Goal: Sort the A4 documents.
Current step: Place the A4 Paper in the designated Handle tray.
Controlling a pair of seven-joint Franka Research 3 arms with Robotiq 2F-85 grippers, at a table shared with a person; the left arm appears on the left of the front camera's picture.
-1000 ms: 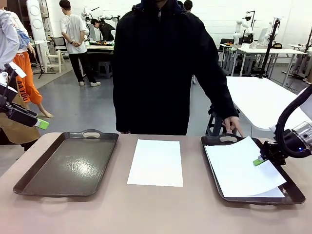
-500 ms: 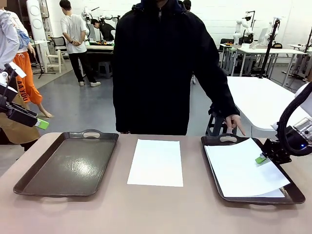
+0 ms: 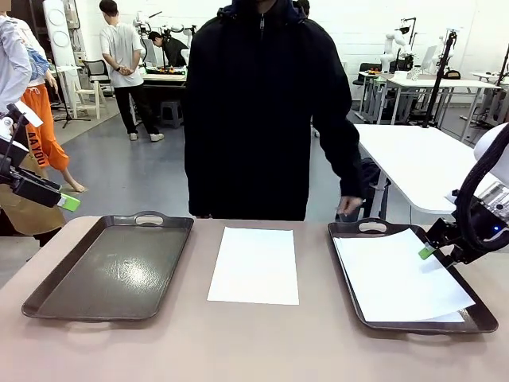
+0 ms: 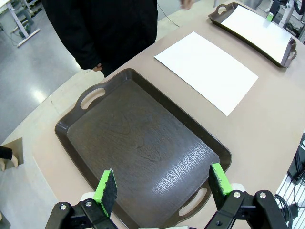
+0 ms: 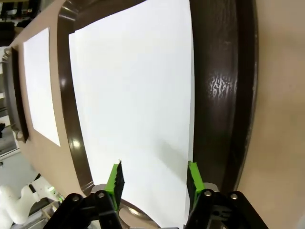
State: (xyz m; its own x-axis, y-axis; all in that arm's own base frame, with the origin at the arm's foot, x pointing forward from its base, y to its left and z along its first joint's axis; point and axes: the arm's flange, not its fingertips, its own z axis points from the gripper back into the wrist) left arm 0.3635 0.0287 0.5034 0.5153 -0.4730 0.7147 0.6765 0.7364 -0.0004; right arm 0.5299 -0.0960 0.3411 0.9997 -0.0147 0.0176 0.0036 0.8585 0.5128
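Front view: one sheet (image 3: 254, 265) lies flat at the middle of the desk (image 3: 254, 342). More sheets (image 3: 398, 274) sit askew in the right tray (image 3: 343, 278), a corner over its rim, so the released right gripper (image 3: 429, 251) just above could, I judge, snag and drag them out. The left gripper (image 4: 163, 183) gapes over the bare left tray (image 4: 143, 143); the desk is smooth tan, a person (image 3: 262, 111) stands at its far edge, and a busy workshop lies behind.

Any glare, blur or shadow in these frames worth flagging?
Front view: the person's hand is motion-blurred, and light sheens the left tray. Left wrist view: a bright glare patch on that tray near its close handle. Right wrist view: a highlight on the rim of the right tray, and a faint shadow low on the top sheet.
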